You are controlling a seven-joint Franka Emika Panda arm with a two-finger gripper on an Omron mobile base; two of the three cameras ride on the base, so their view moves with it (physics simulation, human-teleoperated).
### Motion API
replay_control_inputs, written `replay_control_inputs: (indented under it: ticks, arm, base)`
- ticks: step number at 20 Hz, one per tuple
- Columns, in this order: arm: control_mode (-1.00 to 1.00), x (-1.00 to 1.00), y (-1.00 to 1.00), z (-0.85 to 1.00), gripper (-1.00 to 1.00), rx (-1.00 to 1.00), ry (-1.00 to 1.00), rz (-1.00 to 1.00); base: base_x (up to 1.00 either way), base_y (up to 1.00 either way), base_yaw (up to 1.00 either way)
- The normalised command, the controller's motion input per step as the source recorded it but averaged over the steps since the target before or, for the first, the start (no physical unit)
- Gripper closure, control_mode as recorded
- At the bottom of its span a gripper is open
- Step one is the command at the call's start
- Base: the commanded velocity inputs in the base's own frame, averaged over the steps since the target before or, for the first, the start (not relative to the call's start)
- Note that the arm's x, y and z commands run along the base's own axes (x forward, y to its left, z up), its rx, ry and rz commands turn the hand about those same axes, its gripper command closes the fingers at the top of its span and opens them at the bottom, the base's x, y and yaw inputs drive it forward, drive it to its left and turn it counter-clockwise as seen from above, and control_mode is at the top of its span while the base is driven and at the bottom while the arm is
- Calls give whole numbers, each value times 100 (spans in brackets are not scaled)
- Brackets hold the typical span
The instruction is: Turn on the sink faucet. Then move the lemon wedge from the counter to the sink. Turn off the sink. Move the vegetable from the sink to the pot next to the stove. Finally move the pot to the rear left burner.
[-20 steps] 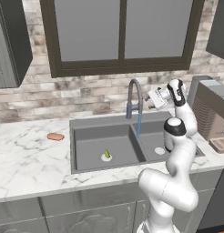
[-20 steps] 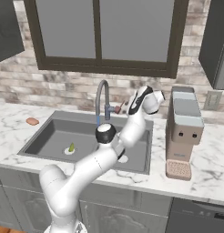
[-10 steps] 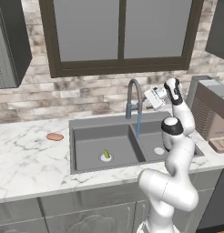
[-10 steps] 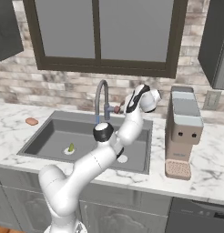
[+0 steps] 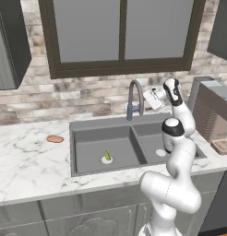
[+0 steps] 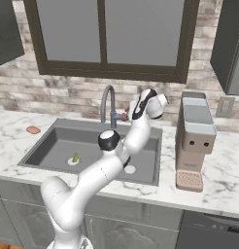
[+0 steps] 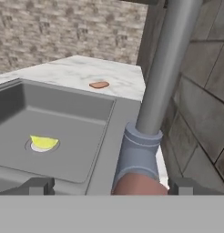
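Observation:
The sink faucet (image 5: pixel 134 94) (image 6: pixel 108 102) rises behind the dark double sink (image 5: pixel 87 138) (image 6: pixel 48 146). In the hand view its grey stem (image 7: pixel 166 68) meets a blue-grey base with a reddish handle (image 7: pixel 139 184). My gripper (image 5: pixel 145 100) (image 6: pixel 128 115) (image 7: pixel 111 185) is open, level with that base, and one fingertip stands on each side of the handle. I cannot tell if they touch it. The lemon wedge (image 5: pixel 107 156) (image 6: pixel 75 158) (image 7: pixel 43 142) lies on the left bowl's white drain. White marble counter (image 5: pixel 27 161) surrounds the sink.
A flat orange-brown oval (image 5: pixel 55 138) (image 6: pixel 33 130) (image 7: pixel 99 84) lies on the counter left of the sink. A boxy machine (image 5: pixel 212 115) (image 6: pixel 195 131) stands on the counter to the right. Brick wall and a window close off the back.
The hand has moved left, closer to the faucet, with its jaws still wide. The lemon wedge and the oval have not moved.

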Motion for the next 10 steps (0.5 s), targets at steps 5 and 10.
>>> replay_control_inputs:
  ticks: [5, 10]
  arm:
    - [-100, -14, 2, 0, -100, 0, 0, -2]
    - [-100, -23, 0, 3, -100, 0, 0, -4]
  base:
    - [0, 0, 0]
    - [0, 0, 0]
